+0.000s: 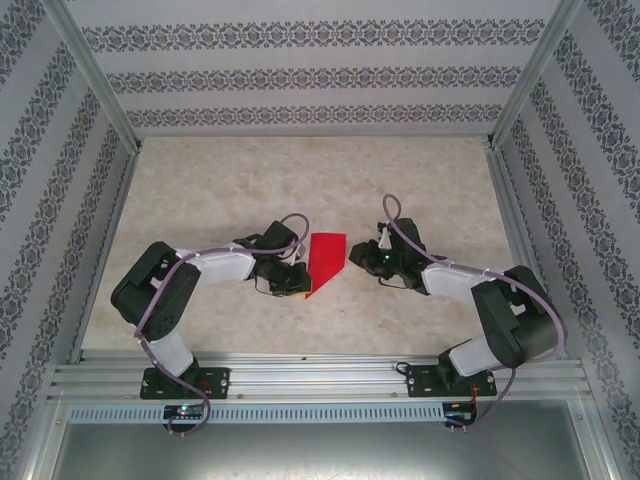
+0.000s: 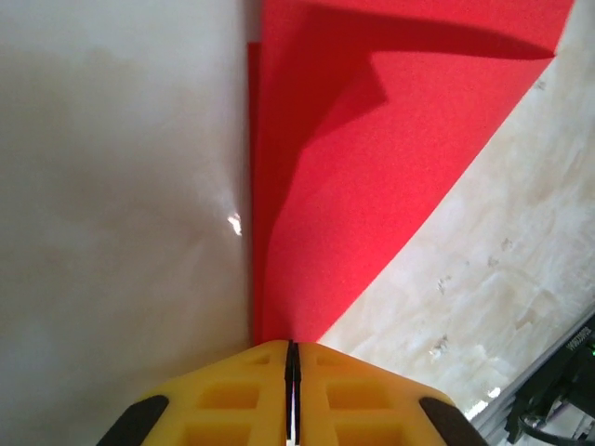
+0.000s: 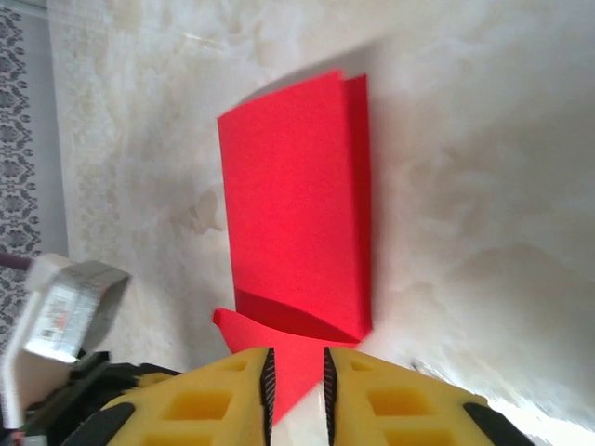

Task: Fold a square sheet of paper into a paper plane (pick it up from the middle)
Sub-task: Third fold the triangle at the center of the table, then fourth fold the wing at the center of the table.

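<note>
2 grippers sit close together near the middle of the table (image 1: 220, 190), and the square sheet of paper (image 1: 325, 262) lies between them, already folded into a narrower red shape with 1 slanted edge and a pointed end toward the near side. From the top camera I see the left gripper (image 1: 292, 278) just beside the paper's left edge and near its lower point, while the right gripper (image 1: 372, 258) sits just off the paper's right side. On the left wrist camera the yellow fingers (image 2: 232, 400) are pressed almost together, with only a hairline slit between them, and the paper's (image 2: 372, 139) narrow end runs straight under the fingertips, so I read the left gripper (image 2: 290, 348) as pressing down on the fold. A straight creased edge leads up from the fingertips. On the right wrist camera the right gripper's (image 3: 296, 358) fingers (image 3: 390, 400) stand clearly apart, and 1 red corner of the paper (image 3: 297, 214) reaches into the gap without being squeezed. There I can see 2 layers, the upper flap slightly offset from the lower one.
</note>
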Robot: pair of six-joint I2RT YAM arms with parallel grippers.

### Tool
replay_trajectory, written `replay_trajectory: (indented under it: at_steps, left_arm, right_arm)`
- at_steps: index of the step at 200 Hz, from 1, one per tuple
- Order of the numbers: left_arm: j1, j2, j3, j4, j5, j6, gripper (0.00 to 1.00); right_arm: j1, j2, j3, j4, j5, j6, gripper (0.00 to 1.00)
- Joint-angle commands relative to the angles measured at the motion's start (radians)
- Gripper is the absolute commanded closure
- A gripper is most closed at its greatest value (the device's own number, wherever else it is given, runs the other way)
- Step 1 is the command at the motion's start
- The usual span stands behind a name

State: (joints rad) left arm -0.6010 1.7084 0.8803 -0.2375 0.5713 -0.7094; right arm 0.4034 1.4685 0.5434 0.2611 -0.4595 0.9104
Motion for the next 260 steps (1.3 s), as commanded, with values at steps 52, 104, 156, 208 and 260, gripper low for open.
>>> replay_trajectory:
  at_steps: [52,104,156,208,260]
  left_arm:
    - [-0.005,0.000,0.151,-0.116,-0.114,0.080,0.87]
    - [-0.004,0.067,0.191,-0.148,-0.168,0.088,0.90]
    - [-0.003,0.077,0.183,-0.143,-0.174,0.088,0.90]
    - [-0.003,0.078,0.168,-0.128,-0.173,0.088,0.89]
    - [-0.005,0.024,0.141,-0.135,-0.182,0.093,0.87]
  right_arm:
    - [0.039,0.016,-0.008,0.005,-0.028,0.006,0.58]
    - [0.072,0.110,0.058,0.058,-0.090,0.008,0.49]
    - [0.091,0.216,0.114,0.140,-0.143,0.025,0.54]
    - [0.110,0.285,0.158,0.124,-0.171,-0.023,0.67]
    - [0.117,0.305,0.194,0.050,-0.156,-0.080,0.82]
